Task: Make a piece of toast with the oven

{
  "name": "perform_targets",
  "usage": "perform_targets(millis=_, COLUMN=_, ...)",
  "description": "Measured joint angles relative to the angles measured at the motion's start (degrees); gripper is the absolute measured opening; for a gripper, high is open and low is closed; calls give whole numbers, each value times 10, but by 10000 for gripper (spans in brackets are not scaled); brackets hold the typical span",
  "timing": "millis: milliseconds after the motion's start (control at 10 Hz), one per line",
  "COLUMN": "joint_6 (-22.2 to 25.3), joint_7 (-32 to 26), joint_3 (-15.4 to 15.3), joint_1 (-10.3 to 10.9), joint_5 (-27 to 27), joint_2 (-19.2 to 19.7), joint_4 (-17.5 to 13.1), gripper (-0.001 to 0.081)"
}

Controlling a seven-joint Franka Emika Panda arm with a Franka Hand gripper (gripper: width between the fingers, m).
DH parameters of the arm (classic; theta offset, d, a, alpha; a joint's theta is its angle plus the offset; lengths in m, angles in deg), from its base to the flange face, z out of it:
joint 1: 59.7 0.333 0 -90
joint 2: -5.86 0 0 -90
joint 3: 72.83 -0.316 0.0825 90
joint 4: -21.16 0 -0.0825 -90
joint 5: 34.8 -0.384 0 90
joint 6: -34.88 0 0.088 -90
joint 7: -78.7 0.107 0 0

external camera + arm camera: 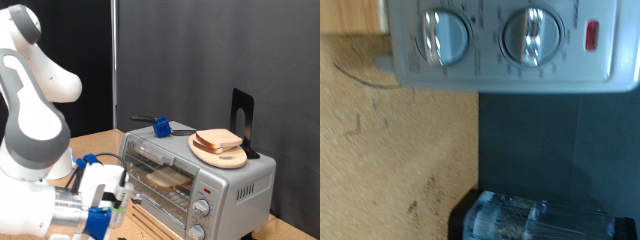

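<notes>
The silver oven (200, 175) stands on the wooden table at the exterior view's right. A pale slice, the piece of toast (168, 178), lies on the wire rack inside it, behind the glass front. My gripper (116, 203) hangs low at the oven's front corner, towards the exterior view's left, close to the door. The wrist view looks at the oven's control panel (505, 50), with two round knobs (445, 37) and a red light (591, 37). A blurred part of the gripper (505, 218) shows at that picture's edge, with nothing visible between the fingers.
On the oven's top sits a round wooden board (222, 155) bearing other bread slices (217, 141). A blue-handled tool (160, 126) and a black stand (243, 118) are also up there. Bare wooden table lies under the oven.
</notes>
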Motion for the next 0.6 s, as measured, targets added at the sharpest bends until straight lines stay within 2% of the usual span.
perform_targets(millis=300, joint_6=-3, joint_7=-31, joint_3=-1, joint_1=38, joint_5=18, joint_2=62, joint_4=-71, gripper=808)
perform_targets(millis=500, joint_6=-9, joint_7=-31, joint_3=10, joint_1=66, joint_5=40, joint_2=88, joint_4=-96, gripper=808)
perform_targets(millis=600, joint_6=-31, joint_7=-26, joint_3=14, joint_1=78, joint_5=41, joint_2=96, joint_4=-99, gripper=808)
